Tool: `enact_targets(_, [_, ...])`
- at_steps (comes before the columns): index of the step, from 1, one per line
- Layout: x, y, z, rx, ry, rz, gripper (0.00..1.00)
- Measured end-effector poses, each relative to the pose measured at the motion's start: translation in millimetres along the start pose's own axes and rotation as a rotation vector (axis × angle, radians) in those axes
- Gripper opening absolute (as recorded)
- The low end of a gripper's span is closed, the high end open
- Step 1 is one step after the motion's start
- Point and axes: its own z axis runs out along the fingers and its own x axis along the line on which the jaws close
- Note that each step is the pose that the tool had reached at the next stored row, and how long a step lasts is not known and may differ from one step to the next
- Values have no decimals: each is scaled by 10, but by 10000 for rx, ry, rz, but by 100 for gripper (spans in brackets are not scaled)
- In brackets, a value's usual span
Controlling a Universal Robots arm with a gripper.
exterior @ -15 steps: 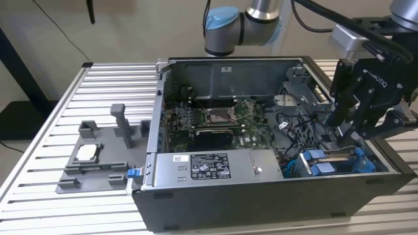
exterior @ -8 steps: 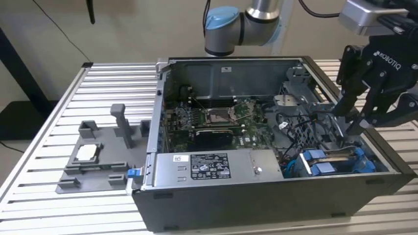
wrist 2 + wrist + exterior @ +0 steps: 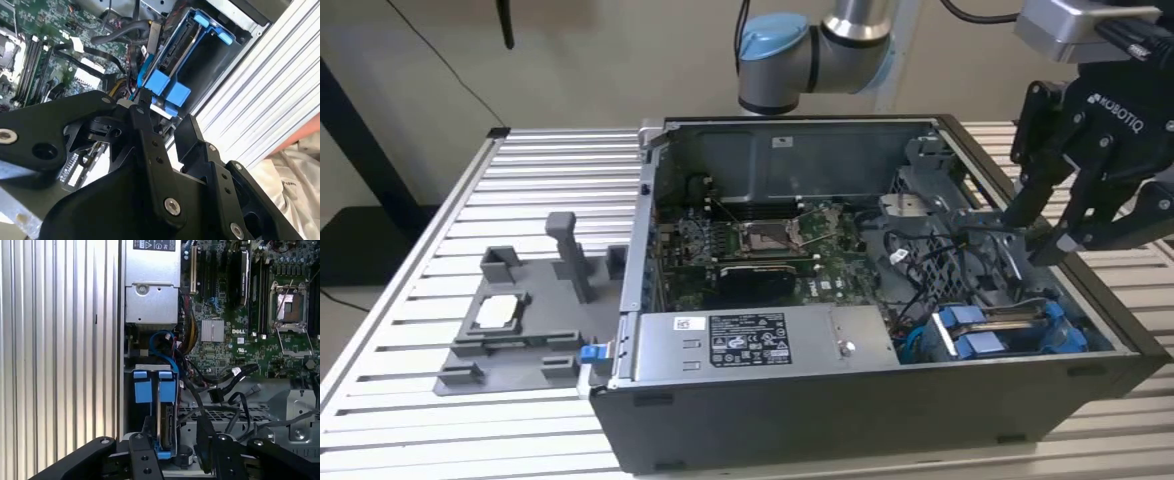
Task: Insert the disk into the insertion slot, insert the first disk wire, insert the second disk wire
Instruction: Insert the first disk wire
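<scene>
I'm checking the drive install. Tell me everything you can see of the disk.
The disk stands on edge inside the dark-grey insertion slot, in a corner of the open computer case. Seen edge-on, it is a thin silver-grey metal slab framed by a bright blue plastic carrier with blocky tabs. Black cables lie close by; whether any is plugged into it cannot be told. The gripper hangs above it.

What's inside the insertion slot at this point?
The disk, framed in blue, stands on edge inside the insertion slot. Its label and lower part are covered by the cage.
</scene>
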Motion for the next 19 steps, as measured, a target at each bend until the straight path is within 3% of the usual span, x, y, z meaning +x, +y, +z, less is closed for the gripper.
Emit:
enact_targets(6, [1, 23, 11, 775, -149, -147, 47])
enact_targets(10, [2, 34, 27, 1171, -214, -210, 47])
enact_targets(11, [2, 34, 29, 1222, -227, -220, 47])
enact_targets(16, [2, 34, 31, 1235, -237, -224, 47])
enact_targets(19, [3, 39, 39, 1343, -289, -231, 47])
